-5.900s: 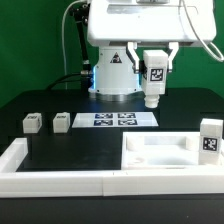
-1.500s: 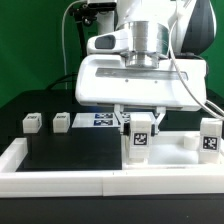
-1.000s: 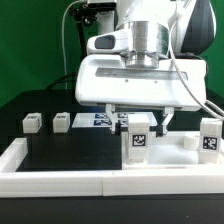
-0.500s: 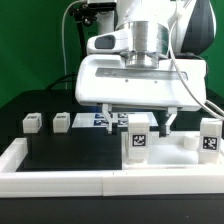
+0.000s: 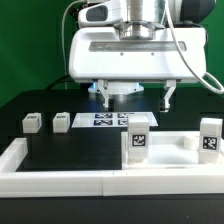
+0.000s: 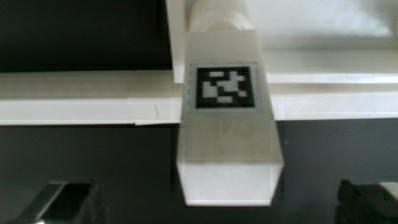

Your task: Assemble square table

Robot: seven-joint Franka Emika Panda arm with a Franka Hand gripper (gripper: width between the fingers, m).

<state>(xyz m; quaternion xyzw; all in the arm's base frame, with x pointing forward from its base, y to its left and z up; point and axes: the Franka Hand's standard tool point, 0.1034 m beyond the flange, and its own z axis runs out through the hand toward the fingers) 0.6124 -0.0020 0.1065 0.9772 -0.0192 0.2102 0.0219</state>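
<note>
Standing upright at the corner of the square slab (image 5: 170, 154) nearer the exterior view's left is a tagged leg (image 5: 138, 140), which the wrist view shows from above as a long white post (image 6: 224, 120) crossing the slab's edge. A second standing leg (image 5: 210, 138) occupies the corner toward the exterior view's right. How deep either sits in its socket cannot be told. The gripper (image 5: 134, 97) hangs above the first leg, clear of it, its fingers spread wide and holding nothing; in the wrist view the dark fingertips (image 6: 63, 200) flank the post without touching. This looks like the gap between two leg-fitting steps, with two legs placed and two to go. The outer loose leg (image 5: 31, 122) and the inner loose leg (image 5: 61, 121) rest on the black table (image 5: 70, 145), well apart from the slab, beside the marker board (image 5: 115, 119) and behind the border wall (image 5: 60, 180). The next move likely calls for travelling across, straddling one small block squarely, and closing without tipping it.
</note>
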